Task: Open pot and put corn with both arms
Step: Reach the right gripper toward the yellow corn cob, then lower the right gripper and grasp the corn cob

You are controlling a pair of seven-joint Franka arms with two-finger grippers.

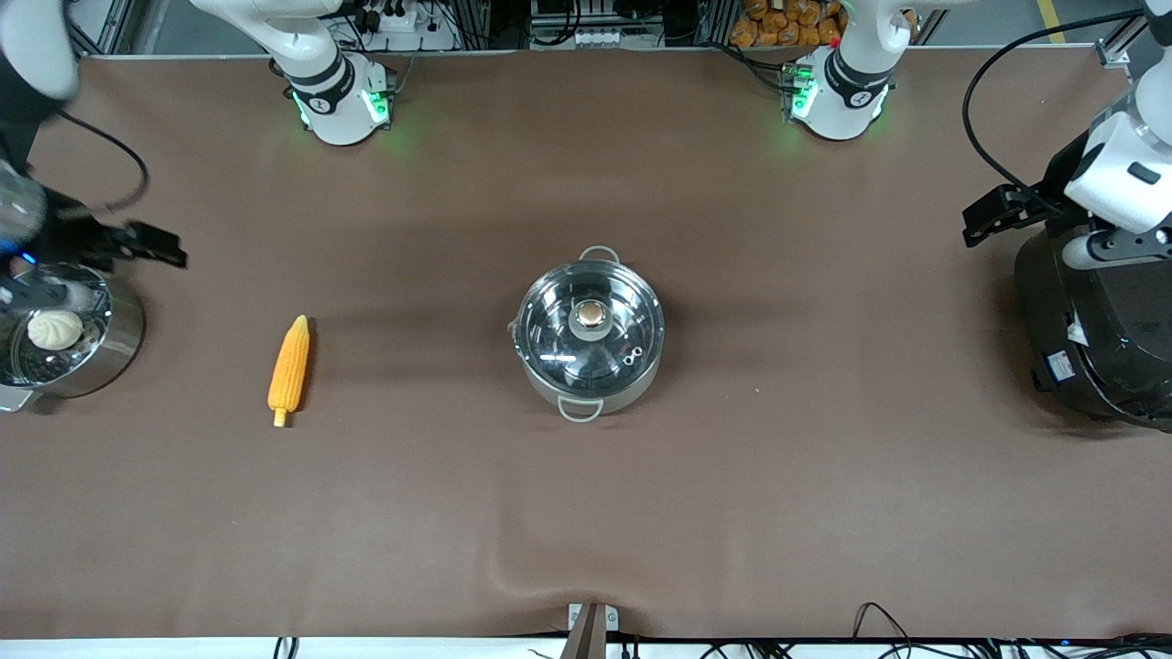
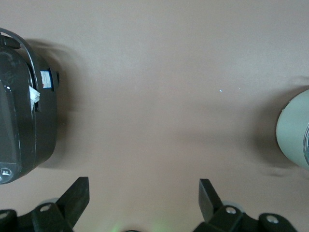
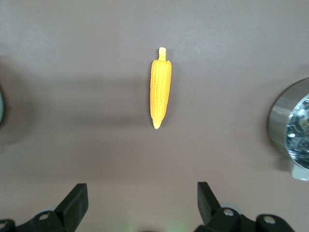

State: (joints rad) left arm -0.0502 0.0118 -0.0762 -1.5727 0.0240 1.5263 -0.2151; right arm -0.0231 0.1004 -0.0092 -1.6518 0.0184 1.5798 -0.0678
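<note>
The steel pot (image 1: 591, 371) stands at the table's middle with its glass lid (image 1: 549, 339) on and the copper knob (image 1: 592, 315) on top. The corn (image 1: 289, 366) lies on the table toward the right arm's end, stub end toward the front camera; it also shows in the right wrist view (image 3: 160, 89). My right gripper (image 3: 142, 191) is open and empty, up in the air near the steamer pot. My left gripper (image 2: 145, 186) is open and empty, up in the air by the rice cooker. The pot's edge shows in the left wrist view (image 2: 293, 130).
A steel steamer pot (image 1: 119, 343) with a white bun (image 1: 55, 328) stands at the right arm's end of the table; it also shows in the right wrist view (image 3: 282, 128). A big black rice cooker (image 1: 1099, 339) stands at the left arm's end, also in the left wrist view (image 2: 19, 121).
</note>
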